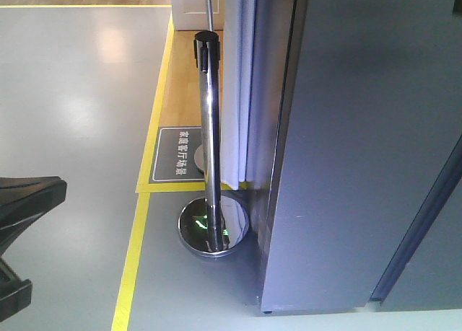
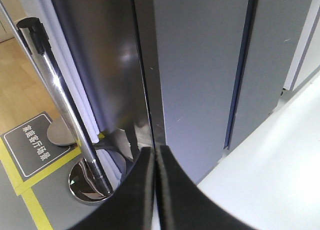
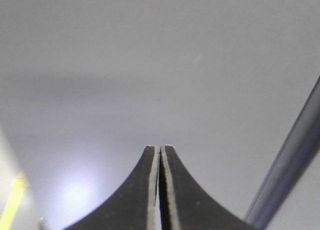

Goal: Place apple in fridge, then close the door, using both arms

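The fridge (image 1: 278,93) fills the right of the front view, and its dark-grey door (image 1: 361,143) lies flush against the body with no white interior showing. The apple is out of view. My left gripper (image 2: 156,151) is shut and empty, with its tips well short of the door's left front edge (image 2: 150,89). My right gripper (image 3: 160,148) is also shut on nothing and points straight at the plain grey door face (image 3: 160,54), some distance from it. A dark vertical seam (image 2: 240,64) runs between this door and the neighbouring grey panel.
A chrome stanchion post (image 1: 210,129) on a round mirrored base (image 1: 214,226) stands just left of the fridge. Behind it hang white curtains (image 1: 237,86). A grey floor sign (image 1: 180,154) and yellow floor tape (image 1: 133,252) lie to the left. A black robot part (image 1: 25,201) shows at lower left.
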Available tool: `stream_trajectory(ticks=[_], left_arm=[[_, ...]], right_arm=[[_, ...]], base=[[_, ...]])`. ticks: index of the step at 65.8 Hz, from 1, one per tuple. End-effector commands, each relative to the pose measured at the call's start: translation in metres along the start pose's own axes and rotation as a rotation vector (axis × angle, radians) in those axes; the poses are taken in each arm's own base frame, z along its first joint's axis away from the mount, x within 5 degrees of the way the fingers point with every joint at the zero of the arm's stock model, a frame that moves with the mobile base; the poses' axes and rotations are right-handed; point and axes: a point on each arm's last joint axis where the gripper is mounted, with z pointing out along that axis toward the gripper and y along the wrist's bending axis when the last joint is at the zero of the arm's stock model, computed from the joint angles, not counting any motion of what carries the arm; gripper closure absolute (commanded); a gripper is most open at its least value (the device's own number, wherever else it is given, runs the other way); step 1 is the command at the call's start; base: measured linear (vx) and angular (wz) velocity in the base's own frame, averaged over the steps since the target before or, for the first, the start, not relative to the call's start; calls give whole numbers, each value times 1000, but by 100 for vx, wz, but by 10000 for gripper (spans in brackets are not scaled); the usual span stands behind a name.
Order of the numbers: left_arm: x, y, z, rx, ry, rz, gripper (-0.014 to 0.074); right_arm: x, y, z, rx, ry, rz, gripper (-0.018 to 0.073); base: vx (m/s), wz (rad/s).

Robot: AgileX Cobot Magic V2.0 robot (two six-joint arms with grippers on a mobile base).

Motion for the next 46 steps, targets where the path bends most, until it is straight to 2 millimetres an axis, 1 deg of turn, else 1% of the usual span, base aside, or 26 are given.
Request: stream_trajectory(ticks=[1, 8, 9, 16, 22, 31, 41, 46], left_arm=[[-15, 1, -5, -6, -102, -17, 602], [-15, 1, -5, -6, -102, -17, 602], [-15, 1, -5, -6, -102, -17, 602], [-15, 1, -5, -6, -102, -17, 602], [-15, 1, -5, -6, -102, -17, 602], [-15, 1, -5, -6, -102, -17, 602], [-15, 1, -5, -6, -102, -17, 602], [-15, 1, -5, -6, -102, -17, 602]], right_arm=[[-3, 7, -36, -20, -162, 1, 561], [22, 16, -59, -66, -142, 17, 561], [25, 18, -65, -73, -147, 20, 561], [45, 24, -86, -114, -125, 31, 561], [62, 27, -101, -141, -84, 20, 561], [84, 25, -119, -140, -8, -10, 561], [111, 21, -135, -115, 136, -64, 561], [120, 18, -143, -97, 179, -94, 561]], base=[[0, 0], [0, 0], [0, 0], [0, 0], [0, 0], [0, 0], [0, 0], [0, 0]])
